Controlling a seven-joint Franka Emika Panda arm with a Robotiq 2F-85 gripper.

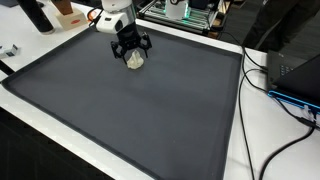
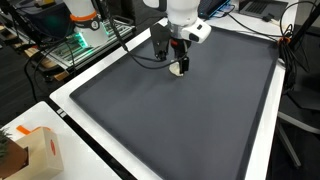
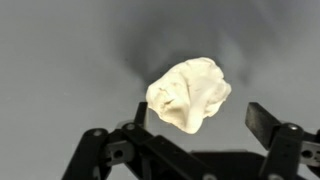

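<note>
A crumpled cream-white lump [image 3: 190, 92], like balled paper or cloth, lies on the dark grey mat [image 1: 140, 110] near its far edge. It also shows in both exterior views [image 1: 136, 61] [image 2: 181, 68]. My gripper [image 3: 200, 118] is open, low over the lump. One finger is right beside the lump, and the other stands well apart from it. In both exterior views the gripper [image 1: 131, 48] [image 2: 178, 60] points straight down over the lump. Whether a finger touches the lump cannot be told.
The mat [image 2: 180, 120] lies on a white table [image 2: 70, 105]. A cardboard box [image 2: 40, 150] stands at one corner. Cables [image 1: 275, 95] and a black device [image 1: 300, 70] lie off one side. An equipment rack with green lights [image 2: 75, 42] stands behind the mat.
</note>
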